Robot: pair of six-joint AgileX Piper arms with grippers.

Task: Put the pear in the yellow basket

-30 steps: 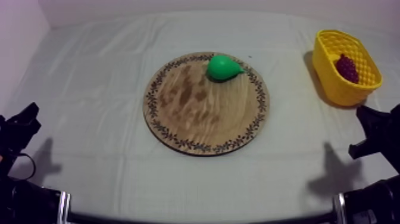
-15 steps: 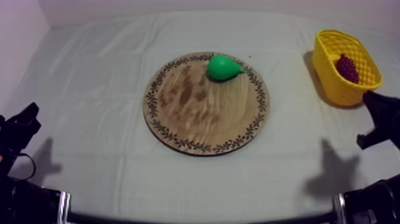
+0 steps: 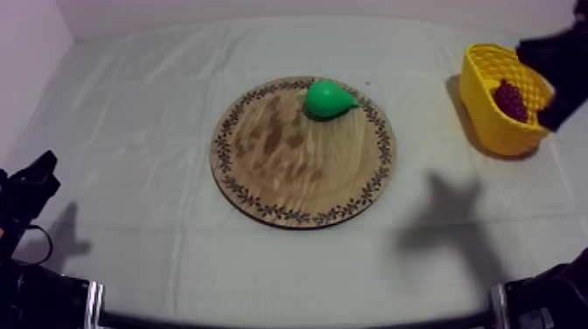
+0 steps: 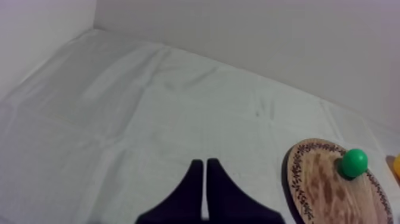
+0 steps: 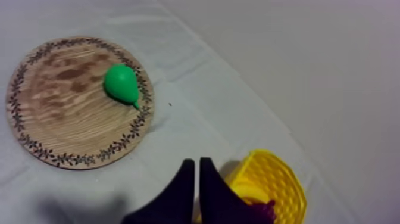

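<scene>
You will find the pear [image 3: 329,99], smooth and bright green, lying on its side on the round wooden board [image 3: 289,171], close to the far right part of its patterned rim, with its narrow stem end pointing right. The board lies flat in the middle of the worktop. The yellow basket [image 3: 486,118] stands upright at the worktop's far right, well apart from the board.

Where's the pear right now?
Top view: the pear lies on the board near its far rim, right of centre, on the side facing the basket.
</scene>
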